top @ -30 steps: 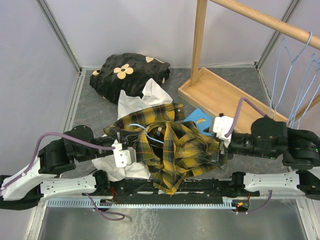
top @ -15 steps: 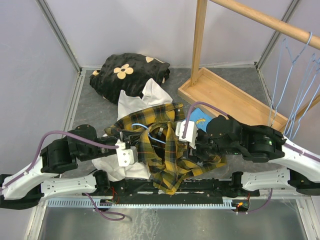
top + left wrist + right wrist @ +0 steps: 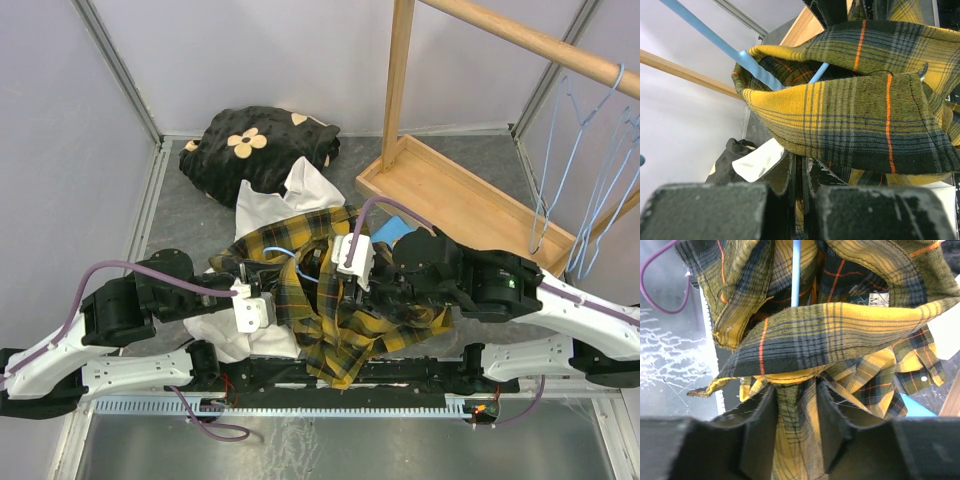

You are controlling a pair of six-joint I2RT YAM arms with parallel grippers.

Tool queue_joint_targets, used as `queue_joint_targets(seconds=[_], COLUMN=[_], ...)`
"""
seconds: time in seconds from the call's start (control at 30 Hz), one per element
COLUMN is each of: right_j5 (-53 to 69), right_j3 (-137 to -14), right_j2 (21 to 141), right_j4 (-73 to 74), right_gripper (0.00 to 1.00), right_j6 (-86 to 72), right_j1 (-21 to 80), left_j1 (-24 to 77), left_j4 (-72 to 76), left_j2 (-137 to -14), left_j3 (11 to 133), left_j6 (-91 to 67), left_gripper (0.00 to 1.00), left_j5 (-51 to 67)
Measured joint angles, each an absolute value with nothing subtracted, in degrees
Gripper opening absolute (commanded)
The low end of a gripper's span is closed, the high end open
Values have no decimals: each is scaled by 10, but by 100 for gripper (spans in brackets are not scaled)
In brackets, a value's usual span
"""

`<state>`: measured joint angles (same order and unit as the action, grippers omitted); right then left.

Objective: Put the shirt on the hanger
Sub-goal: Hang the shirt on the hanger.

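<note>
We can find only one bit of writing. A small white tag sits inside the shirt, up past the fingertips of the right gripper and off to one side. It seems to start with a big M. The rest is too small for us to read.

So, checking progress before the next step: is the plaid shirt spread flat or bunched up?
Bunched up: the shirt lies in crumpled, overlapping folds, with the blue hanger running in among them.
</note>
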<state>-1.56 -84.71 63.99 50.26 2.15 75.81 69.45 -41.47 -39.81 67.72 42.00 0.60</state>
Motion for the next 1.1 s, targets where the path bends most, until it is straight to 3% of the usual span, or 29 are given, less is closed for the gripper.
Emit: queue_joint_targets(seconds=[0.1, 0.2, 0.33, 0.47, 0.5, 0.57, 1.1], right_j5=[-15, -16, -34, -79, -93, -120, -247], right_j3=[-845, -845, -850, -894, -912, -955, -1280], right_j2=[643, 642, 635, 629, 628, 625, 669], right_j4=[490, 482, 476, 497, 506, 519, 587], right_gripper=[1, 0, 0, 0, 0, 0, 0], right_j6=[18, 17, 24, 43, 50, 67, 201], right_j1=[758, 758, 759, 759, 759, 759, 758], left_j1=[695, 695, 695, 694, 695, 695, 695], left_j4=[-415, -414, -393, -350, -339, -319, -208], left_j2=[-398, -397, -389, -368, -359, -342, -289], left_j3=[677, 677, 673, 662, 659, 655, 613], left_j6=[418, 415, 407, 391, 386, 376, 289], left_gripper=[3, 5, 23, 52, 72, 83, 87], left_j5=[6, 4, -4, -36, -47, -66, -227])
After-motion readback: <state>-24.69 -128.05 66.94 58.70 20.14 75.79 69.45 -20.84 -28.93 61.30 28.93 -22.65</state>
